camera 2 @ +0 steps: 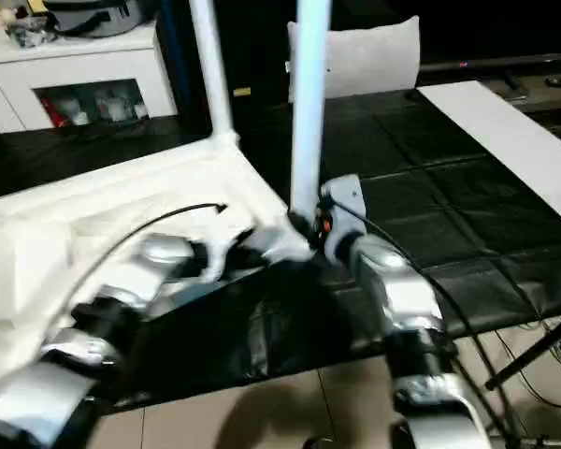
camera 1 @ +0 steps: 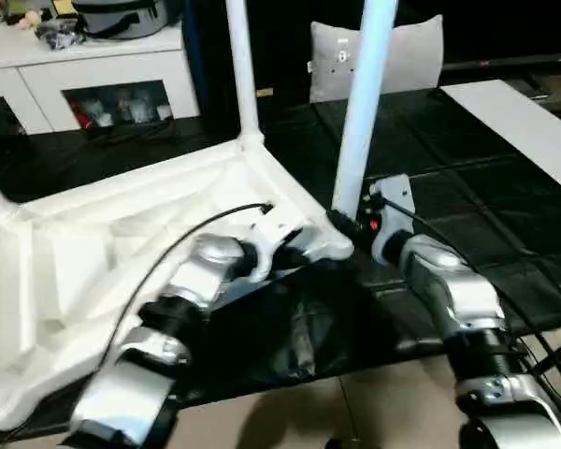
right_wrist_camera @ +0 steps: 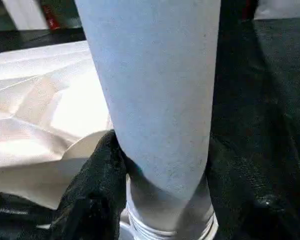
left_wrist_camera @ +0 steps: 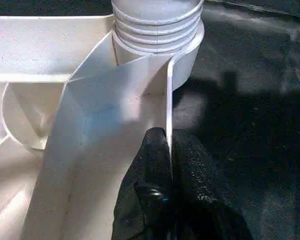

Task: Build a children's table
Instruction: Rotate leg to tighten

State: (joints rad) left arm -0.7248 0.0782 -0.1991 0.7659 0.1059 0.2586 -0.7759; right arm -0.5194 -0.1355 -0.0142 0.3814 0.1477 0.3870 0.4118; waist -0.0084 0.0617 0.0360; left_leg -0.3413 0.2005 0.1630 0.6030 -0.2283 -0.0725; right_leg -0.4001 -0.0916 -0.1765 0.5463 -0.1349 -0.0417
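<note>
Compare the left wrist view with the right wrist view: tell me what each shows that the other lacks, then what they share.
Left wrist view alone: the left tool pinching a thin rim wall of the table top, with the leg's threaded end sitting in the corner socket.

Right wrist view alone: the right tool clamped around the leg, low on its smooth shaft.

Both: the same leg, the white table top and the black work surface.

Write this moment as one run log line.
step: leg fitting | left end effector: pinching rim of white plastic ribbed tabletop | right end effector: gripping white tapered tube leg at corner socket
</note>
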